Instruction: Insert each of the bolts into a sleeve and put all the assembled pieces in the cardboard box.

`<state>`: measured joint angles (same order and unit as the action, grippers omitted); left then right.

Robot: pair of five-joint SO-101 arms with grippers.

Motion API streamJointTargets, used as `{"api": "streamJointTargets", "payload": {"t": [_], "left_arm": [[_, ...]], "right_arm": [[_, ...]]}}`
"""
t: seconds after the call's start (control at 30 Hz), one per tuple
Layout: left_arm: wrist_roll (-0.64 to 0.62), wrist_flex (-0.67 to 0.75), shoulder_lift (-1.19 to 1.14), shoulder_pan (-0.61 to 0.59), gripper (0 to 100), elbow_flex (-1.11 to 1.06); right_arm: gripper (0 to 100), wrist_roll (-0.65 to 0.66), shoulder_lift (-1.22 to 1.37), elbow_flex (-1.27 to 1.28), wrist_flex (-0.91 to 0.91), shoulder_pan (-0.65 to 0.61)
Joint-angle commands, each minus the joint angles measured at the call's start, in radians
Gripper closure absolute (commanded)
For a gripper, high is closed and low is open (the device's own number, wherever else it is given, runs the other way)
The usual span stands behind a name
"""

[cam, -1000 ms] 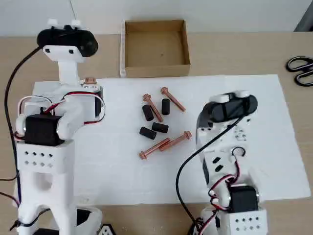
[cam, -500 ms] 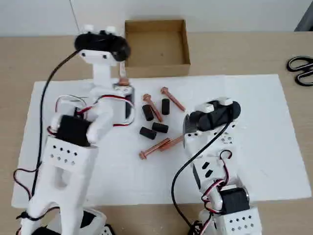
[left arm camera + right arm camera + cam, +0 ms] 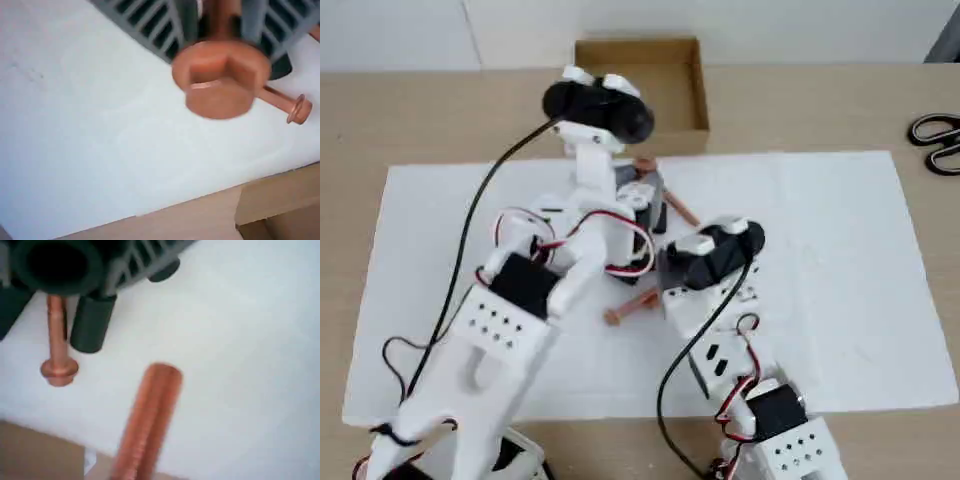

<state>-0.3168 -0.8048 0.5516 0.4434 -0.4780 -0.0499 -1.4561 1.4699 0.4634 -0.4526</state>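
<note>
Left wrist view: left fingers (image 3: pixel 150 20) tight on bolt (image 3: pixel 222 75) near cardboard box (image 3: pixel 685 142) edge; right fingers (image 3: pixel 145 260) round sleeve (image 3: pixel 95 270).

A white sheet (image 3: pixel 840 250) covers most of the light wooden counter (image 3: pixel 800 110). Black-handled scissors (image 3: pixel 938 143) lie on bare wood at the right edge, off the sheet. A pale wall (image 3: pixel 770 25) runs behind.

Light is bright and even, diffuse from above. Shadows under the arms (image 3: pixel 510 320) on the white sheet (image 3: pixel 840 260) are soft and faint. Sheet reads near-white in both wrist views; held bolt (image 3: pixel 222 77) evenly lit, slight sheen on its head.
</note>
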Motion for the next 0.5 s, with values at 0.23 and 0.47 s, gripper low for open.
{"api": "streamJointTargets", "payload": {"t": [0.23, 0.47], "left_arm": [[-0.015, 0.206, 0.276, 0.005, 99, -0.183], [-0.017, 0.393, 0.288, 0.009, 99, -0.325]], "right_arm": [[99.4, -0.009, -0.191, 0.087, -0.033, 0.019], [99.4, -0.057, -0.298, 0.157, -0.024, 0.016]]}}
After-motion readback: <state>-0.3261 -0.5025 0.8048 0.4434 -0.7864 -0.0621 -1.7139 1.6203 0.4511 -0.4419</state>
